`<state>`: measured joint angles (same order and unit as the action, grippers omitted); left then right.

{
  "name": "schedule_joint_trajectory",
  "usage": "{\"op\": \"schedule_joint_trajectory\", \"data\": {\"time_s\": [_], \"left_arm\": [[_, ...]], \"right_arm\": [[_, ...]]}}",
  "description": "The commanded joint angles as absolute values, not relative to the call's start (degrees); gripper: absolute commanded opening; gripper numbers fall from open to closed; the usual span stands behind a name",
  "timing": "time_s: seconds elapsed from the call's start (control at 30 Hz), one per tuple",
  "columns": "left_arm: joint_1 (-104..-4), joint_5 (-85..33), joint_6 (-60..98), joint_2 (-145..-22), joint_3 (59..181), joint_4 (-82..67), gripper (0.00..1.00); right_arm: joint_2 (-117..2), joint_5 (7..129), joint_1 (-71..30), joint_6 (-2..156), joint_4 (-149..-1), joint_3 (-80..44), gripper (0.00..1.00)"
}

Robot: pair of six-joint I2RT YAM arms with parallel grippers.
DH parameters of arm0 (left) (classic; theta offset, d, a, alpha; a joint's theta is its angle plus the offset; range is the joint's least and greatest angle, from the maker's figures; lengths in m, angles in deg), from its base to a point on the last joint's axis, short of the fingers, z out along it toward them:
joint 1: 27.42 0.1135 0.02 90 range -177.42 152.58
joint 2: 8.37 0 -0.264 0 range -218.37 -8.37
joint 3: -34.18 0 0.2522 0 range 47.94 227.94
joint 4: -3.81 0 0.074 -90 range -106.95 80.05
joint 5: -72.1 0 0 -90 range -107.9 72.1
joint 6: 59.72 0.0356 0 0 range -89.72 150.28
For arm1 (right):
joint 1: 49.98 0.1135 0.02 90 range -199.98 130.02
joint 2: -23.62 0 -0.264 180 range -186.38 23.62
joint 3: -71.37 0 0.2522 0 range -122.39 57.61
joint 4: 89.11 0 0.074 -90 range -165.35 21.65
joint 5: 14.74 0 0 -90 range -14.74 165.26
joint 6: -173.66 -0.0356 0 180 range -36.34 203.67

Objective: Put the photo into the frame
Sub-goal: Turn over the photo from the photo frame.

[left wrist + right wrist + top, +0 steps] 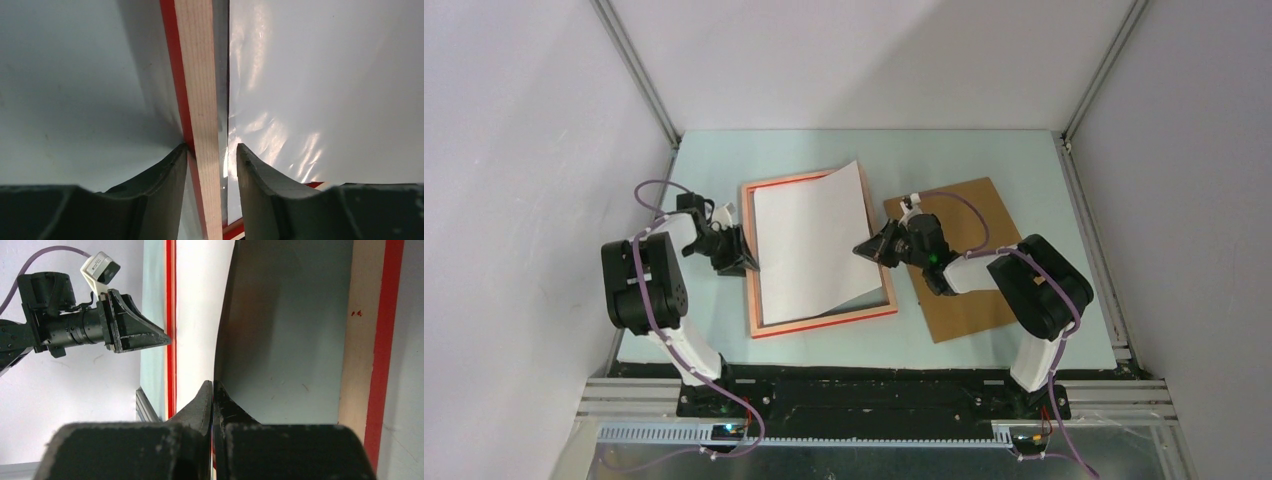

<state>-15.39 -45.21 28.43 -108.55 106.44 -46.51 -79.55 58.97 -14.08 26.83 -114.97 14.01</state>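
The frame lies on the table with its pale wood back up and red edges showing. The photo lies white side up, skewed over the frame; its picture side is hidden. Its right edge is lifted. My right gripper is shut on that right edge; in the right wrist view the gripper pinches the thin sheet. My left gripper is at the frame's left rail. In the left wrist view it is open and straddles the wood rail, the left finger touching the red side, a gap at the right finger.
A plain brown backing board lies right of the frame, partly under my right arm. The frame's right rail shows beside the pane. Grey walls enclose the pale table on three sides.
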Motion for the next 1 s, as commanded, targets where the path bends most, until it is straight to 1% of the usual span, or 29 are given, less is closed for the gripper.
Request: {"op": "schedule_joint_trajectory", "data": {"time_s": [0.0, 0.5, 0.97], "left_arm": [[-15.2, -49.1, 30.1, -106.0, 105.3, -47.0, 0.46], [-15.2, -46.4, 29.9, -104.4, 106.4, -47.0, 0.54], [-15.2, -48.5, 30.0, -104.8, 106.3, -46.9, 0.58]], "right_arm": [[-80.1, 60.0, -14.4, 28.9, -116.9, 14.0, 0.00], [-80.4, 57.0, -15.0, 38.2, -111.4, 11.5, 0.00], [-84.5, 55.2, -15.3, 35.4, -114.5, 9.5, 0.00]]}}
